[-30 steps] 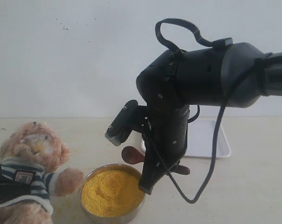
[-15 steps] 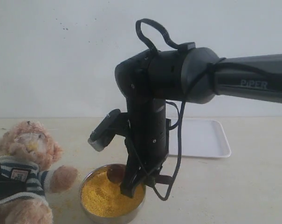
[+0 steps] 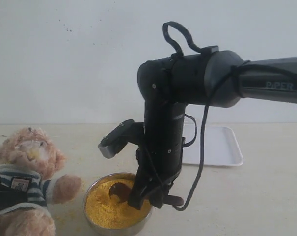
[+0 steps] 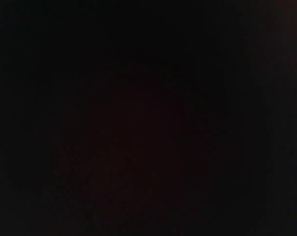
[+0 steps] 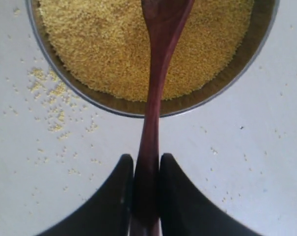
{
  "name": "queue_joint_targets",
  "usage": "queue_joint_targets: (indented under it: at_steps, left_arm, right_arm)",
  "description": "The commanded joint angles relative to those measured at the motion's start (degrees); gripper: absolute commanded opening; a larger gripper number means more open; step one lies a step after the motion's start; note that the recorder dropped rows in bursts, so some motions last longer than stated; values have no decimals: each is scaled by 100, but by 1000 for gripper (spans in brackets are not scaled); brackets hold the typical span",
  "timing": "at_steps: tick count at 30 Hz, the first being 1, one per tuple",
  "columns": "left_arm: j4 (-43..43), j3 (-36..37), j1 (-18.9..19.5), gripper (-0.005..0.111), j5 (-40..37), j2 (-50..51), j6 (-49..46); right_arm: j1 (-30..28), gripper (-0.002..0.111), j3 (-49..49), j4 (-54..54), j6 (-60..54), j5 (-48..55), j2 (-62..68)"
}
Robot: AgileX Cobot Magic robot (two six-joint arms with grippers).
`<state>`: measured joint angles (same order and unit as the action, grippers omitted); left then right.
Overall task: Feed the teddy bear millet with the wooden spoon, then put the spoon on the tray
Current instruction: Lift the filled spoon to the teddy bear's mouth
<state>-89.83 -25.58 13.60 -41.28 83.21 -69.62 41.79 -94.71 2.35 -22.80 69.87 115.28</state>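
Observation:
My right gripper (image 3: 147,199) (image 5: 146,162) is shut on the thin handle of the wooden spoon (image 5: 155,98). The spoon's dark oval bowl (image 3: 120,191) rests in the yellow millet (image 3: 113,206) (image 5: 114,44), which fills the round steel bowl (image 3: 92,189) (image 5: 222,88). The teddy bear (image 3: 28,172), in its striped shirt, sits left of the steel bowl with one paw toward it. Behind the arm lies the white tray (image 3: 217,145), with nothing on its visible part. The left wrist view is fully black and the left gripper holds the bear at the left edge of the exterior view.
Loose millet grains are scattered on the pale table (image 5: 55,113) beside the steel bowl. The black left gripper crosses the bear's body at the left edge. The right arm's cable loops hang near the bowl's right side (image 3: 200,172).
The right arm swung left and down from above the bowl's right rim, bringing the spoon into the millet; in the last half second it shifted slightly right, spoon bowl still in the grain.

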Motion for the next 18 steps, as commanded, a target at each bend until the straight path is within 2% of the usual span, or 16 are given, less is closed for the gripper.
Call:
queue_joint_targets:
  at_steps: [1,3,5,10,14,18]
  left_arm:
    - [26,34,-18,4,-134,-52,-48]
    - [299,34,-18,4,-583,-52,-48]
    - [593,34,-18,4,-442,-52,82]
    - [1532,86,-18,4,-598,-52,878]
    - [1219,495,-18,4,-837,-52,853]
    - [971,518,-18,4,-951,-52,811]
  right_arm:
    - [-776,0,8,1661,-703,9,-104]
    - [-1156,0,8,1955,-868,9,-206]
    - [-1448,0,8,2476,-993,9,-320]
    - [-1551,0,8,2700,-1034,9,-334]
    - [-1551,0,8,2694,-716,9,-532]
    - [-1418,0,8,2742,-523,9,-801]
